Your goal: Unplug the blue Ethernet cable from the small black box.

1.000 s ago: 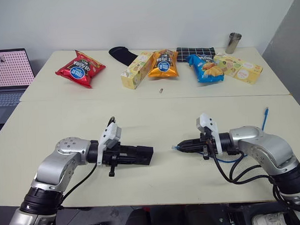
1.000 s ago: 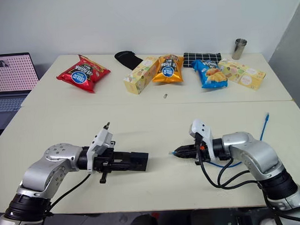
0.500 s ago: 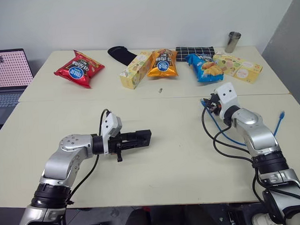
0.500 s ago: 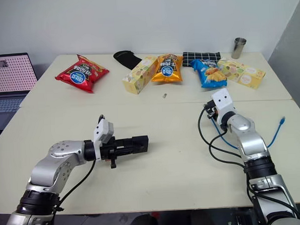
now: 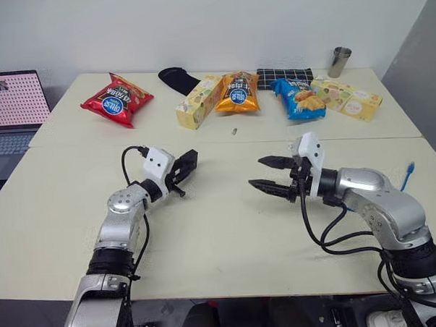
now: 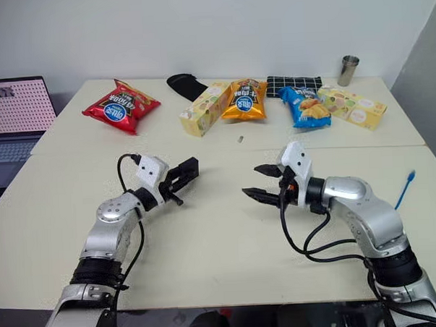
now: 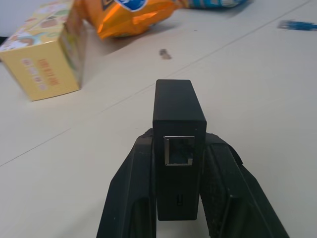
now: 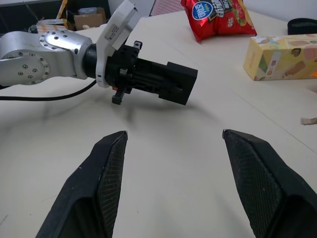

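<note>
My left gripper [image 5: 183, 167] is shut on the small black box [image 5: 188, 162] and holds it just above the table, left of centre. In the left wrist view the box [image 7: 178, 106] stands between the fingers [image 7: 133, 183], and its port [image 7: 179, 151] is empty. My right gripper [image 5: 257, 172] hangs open and empty right of centre, pointing at the box; in the right wrist view the box [image 8: 173, 82] lies ahead of the spread fingers [image 8: 106, 168]. A short stretch of the blue Ethernet cable [image 5: 409, 171] shows at the table's right edge, apart from both grippers.
Along the far side lie a red snack bag [image 5: 116, 100], a black cloth [image 5: 178, 78], a yellow carton [image 5: 198, 100], an orange bag [image 5: 236, 92], a checked pouch [image 5: 283, 75], a blue bag [image 5: 298, 100], another carton [image 5: 345, 98] and a metal cup [image 5: 339, 60]. A laptop [image 5: 9, 107] stands left.
The right gripper has opened, let go of the blue plug, and swung back toward the centre. The left arm carried the box forward and turned it toward the far side.
</note>
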{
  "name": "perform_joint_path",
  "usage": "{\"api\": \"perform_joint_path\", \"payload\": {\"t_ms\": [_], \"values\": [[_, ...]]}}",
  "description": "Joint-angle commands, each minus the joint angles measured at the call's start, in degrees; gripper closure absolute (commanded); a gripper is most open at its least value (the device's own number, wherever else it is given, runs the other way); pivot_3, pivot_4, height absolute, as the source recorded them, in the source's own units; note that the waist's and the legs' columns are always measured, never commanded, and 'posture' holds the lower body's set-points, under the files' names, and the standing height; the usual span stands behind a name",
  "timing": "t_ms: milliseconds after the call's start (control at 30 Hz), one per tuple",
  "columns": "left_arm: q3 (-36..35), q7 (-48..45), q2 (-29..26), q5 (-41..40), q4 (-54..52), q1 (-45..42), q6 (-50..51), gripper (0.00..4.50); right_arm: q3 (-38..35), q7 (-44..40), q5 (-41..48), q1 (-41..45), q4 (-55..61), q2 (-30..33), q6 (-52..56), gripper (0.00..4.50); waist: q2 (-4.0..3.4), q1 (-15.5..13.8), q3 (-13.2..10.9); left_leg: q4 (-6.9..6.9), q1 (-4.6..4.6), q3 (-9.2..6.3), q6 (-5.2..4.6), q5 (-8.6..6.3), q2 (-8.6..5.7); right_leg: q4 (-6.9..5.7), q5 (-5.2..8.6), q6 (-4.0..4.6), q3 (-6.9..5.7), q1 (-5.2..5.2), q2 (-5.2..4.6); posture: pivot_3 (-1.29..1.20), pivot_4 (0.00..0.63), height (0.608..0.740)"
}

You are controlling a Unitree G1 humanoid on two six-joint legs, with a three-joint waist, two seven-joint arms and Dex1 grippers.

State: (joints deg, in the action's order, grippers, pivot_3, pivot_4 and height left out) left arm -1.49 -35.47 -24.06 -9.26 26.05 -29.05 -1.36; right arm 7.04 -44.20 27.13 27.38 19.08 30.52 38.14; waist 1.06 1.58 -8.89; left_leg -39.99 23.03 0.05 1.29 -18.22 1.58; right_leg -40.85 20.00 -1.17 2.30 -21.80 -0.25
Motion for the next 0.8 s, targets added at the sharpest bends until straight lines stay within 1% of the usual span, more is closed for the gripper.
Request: {"api": "perform_joint_path", "payload": {"t_ms": [33, 67, 133, 167, 200, 267, 300, 333, 367, 467, 567, 667, 800], "values": [[-1.19, 4.75, 2.79, 1.38, 4.95, -1.88, -3.57, 3.71, 0.39, 1.59, -0.83, 1.97, 1.3, -0.6, 0.7, 1.25, 0.01, -0.01, 0.01, 0.0, 0.0, 0.0, 0.0, 0.0, 0.0, 0.01, 0.0, 0.0, 0.0, 0.0, 0.0, 0.0, 0.15, 0.74], [-1.27, 4.64, 3.16, 1.19, 5.55, -1.84, -3.7, 3.71, 0.6, 1.74, -1.05, 2.01, 1.32, -0.56, 0.8, 1.25, 0.03, -0.05, 0.02, 0.0, 0.0, 0.0, 0.0, 0.0, 0.0, 0.01, 0.0, 0.0, 0.0, 0.0, 0.0, 0.0, 0.15, 0.74], [-1.32, 4.77, 3.38, 1.45, 6.06, -1.59, -4.67, 3.0, 0.78, 1.94, -1.26, 2.01, 1.43, -0.53, 0.98, 1.23, 0.03, -0.07, 0.02, 0.01, 0.0, -0.01, 0.0, 0.0, 0.0, -0.01, 0.0, 0.0, -0.03, 0.0, -0.02, 0.0, 0.15, 0.74], [-1.47, 4.42, 3.4, 1.13, 5.74, -1.04, -4.41, 2.95, 0.82, 2.16, -1.43, 1.88, 1.6, -0.52, 1.17, 1.23, 0.03, -0.01, 0.02, 0.01, 0.0, -0.01, 0.0, 0.0, 0.0, 0.0, 0.0, 0.0, -0.02, 0.0, -0.02, 0.0, 0.15, 0.74], [-1.56, 3.88, 3.31, 0.76, 5.34, -0.51, -4.05, 2.66, 0.86, 2.37, -1.57, 1.75, 1.76, -0.51, 1.34, 1.23, 0.03, 0.03, 0.02, 0.0, -0.01, 0.01, 0.0, 0.0, 0.0, 0.0, 0.0, 0.0, -0.01, 0.0, -0.02, 0.0, 0.15, 0.74], [-1.74, 2.67, 2.8, -0.04, 3.78, 0.94, -2.97, 2.34, 0.8, 2.88, -1.56, 1.36, 2.25, -0.54, 1.83, 1.23, 0.03, 0.09, 0.02, 0.0, -0.01, 0.01, 0.0, 0.0, 0.0, -0.01, 0.0, 0.0, -0.02, -0.01, -0.02, 0.0, 0.15, 0.74], [-1.84, 2.23, 2.36, -0.24, 2.65, 1.78, -2.29, 2.06, 0.8, 3.13, -1.58, 1.14, 2.51, -0.56, 2.0, 1.23, 0.03, 0.1, 0.02, 0.01, -0.01, 0.0, 0.0, 0.0, 0.01, -0.01, 0.0, 0.0, -0.03, -0.01, -0.02, 0.0, 0.15, 0.74], [-2.0, 1.86, 1.88, -0.41, 1.35, 2.68, -1.6, 1.97, 0.82, 3.41, -1.6, 0.92, 2.82, -0.59, 2.17, 1.23, 0.03, 0.12, 0.02, 0.02, -0.01, -0.01, 0.0, 0.0, 0.01, -0.01, 0.0, 0.0, -0.04, -0.02, -0.02, 0.0, 0.15, 0.74], [-2.46, 1.7, 1.31, -0.97, -0.64, 3.88, -0.04, 1.7, 0.79, 3.87, -1.67, 0.68, 3.11, -0.68, 2.34, 1.23, 0.02, 0.15, 0.02, 0.03, -0.01, -0.01, 0.01, 0.0, 0.02, -0.02, 0.0, 0.0, -0.04, -0.02, -0.02, 0.0, 0.15, 0.74], [-3.08, 1.03, -0.34, -1.56, -6.1, 7.06, 2.97, 1.09, 0.53, 5.06, -1.82, -0.01, 3.85, -0.87, 2.7, 1.23, 0.02, 0.18, 0.02, 0.04, -0.01, -0.02, 0.0, 0.0, 0.03, -0.02, 0.0, 0.0, -0.04, -0.03, -0.02, 0.0, 0.15, 0.74], [-4.26, -0.2, -5.41, -1.5, -16.19, 12.81, 8.23, 1.09, -1.01, 6.64, -2.17, -2.3, 4.46, -0.1, 3.01, 1.23, 0.02, 0.29, 0.02, 0.05, -0.01, -0.03, 0.01, 0.0, 0.04, -0.02, 0.0, 0.0, -0.04, -0.03, -0.01, 0.0, 0.15, 0.74], [-4.31, -1.78, -9.07, -1.61, -22.21, 15.74, 11.74, 1.09, -3.5, 6.86, -1.49, -4.5, 5.4, 1.61, 3.35, 1.23, 0.01, 0.22, 0.01, 0.09, -0.01, -0.07, 0.0, 0.0, 0.05, -0.03, 0.0, 0.0, -0.06, -0.04, -0.01, 0.0, 0.15, 0.74], [-5.74, -6.28, -15.24, -4.26, -30.75, 18.94, 16.97, 1.09, -9.6, 5.29, 0.63, -8.61, 6.54, 6.15, 4.1, 1.23, 0.02, -0.25, 0.01, 0.05, 0.0, -0.09, 0.0, 0.0, -0.05, 0.08, 0.0, 0.0, -0.06, 0.1, -0.1, 0.0, 0.15, 0.74]]}}
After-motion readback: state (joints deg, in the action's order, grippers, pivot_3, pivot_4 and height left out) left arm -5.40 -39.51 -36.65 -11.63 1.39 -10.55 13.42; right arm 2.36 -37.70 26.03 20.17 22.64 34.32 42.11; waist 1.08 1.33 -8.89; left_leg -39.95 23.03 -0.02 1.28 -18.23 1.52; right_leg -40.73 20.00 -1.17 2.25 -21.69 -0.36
